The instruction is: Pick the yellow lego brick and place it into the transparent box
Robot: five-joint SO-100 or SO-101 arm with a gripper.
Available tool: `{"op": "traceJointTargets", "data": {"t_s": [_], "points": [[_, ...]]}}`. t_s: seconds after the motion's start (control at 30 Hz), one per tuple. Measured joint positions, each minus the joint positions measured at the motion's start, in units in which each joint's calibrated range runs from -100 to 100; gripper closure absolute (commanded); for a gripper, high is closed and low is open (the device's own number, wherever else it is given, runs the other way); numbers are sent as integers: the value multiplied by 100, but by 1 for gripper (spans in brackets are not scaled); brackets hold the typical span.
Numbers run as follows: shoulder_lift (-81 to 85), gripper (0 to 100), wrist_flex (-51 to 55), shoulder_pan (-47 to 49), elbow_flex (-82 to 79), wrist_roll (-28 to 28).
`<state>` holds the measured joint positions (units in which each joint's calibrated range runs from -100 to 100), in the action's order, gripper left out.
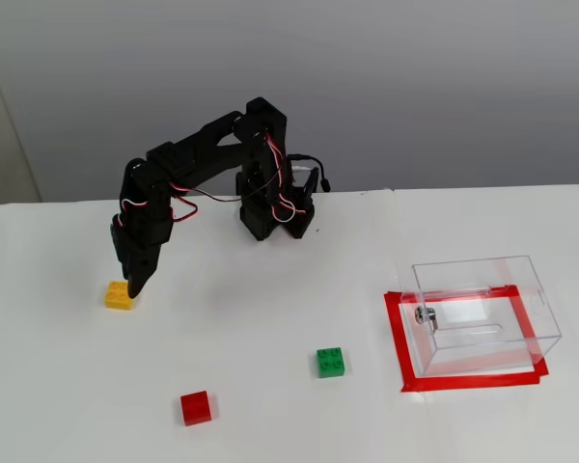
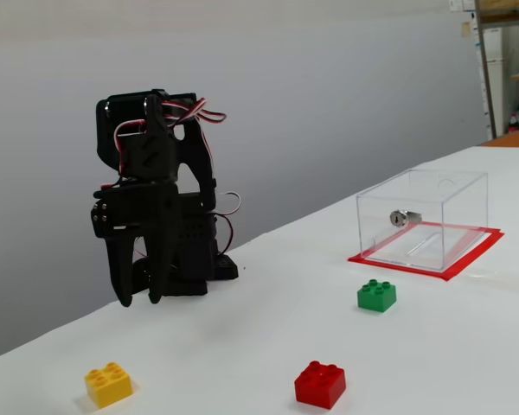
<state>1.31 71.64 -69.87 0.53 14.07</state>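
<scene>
1. Surroundings: a green brick (image 1: 330, 362) and a red brick (image 1: 196, 407) lie on the white table (image 1: 270, 318), well apart from each other and from the arm's black base (image 1: 275, 217).
2. The transparent box (image 1: 482, 313) stands inside a red tape frame (image 1: 398, 338) at the right of the higher fixed view — a metal knob (image 2: 404, 218) on one wall.
3. Nothing lies between the gripper (image 2: 137, 300) and the yellow lego brick (image 2: 109, 385).
4. The brick rests on the table; the fingertips hang above it — clear of it in the low fixed view.
5. Gripper state: jaws slightly parted, holding nothing.
</scene>
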Motion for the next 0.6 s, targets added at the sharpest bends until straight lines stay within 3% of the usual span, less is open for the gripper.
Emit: {"op": "traceJointTargets", "data": {"t_s": [0.5, 0.6], "points": [[-533, 80, 0, -235, 97, 1309], [-567, 75, 0, -395, 97, 1378]]}}
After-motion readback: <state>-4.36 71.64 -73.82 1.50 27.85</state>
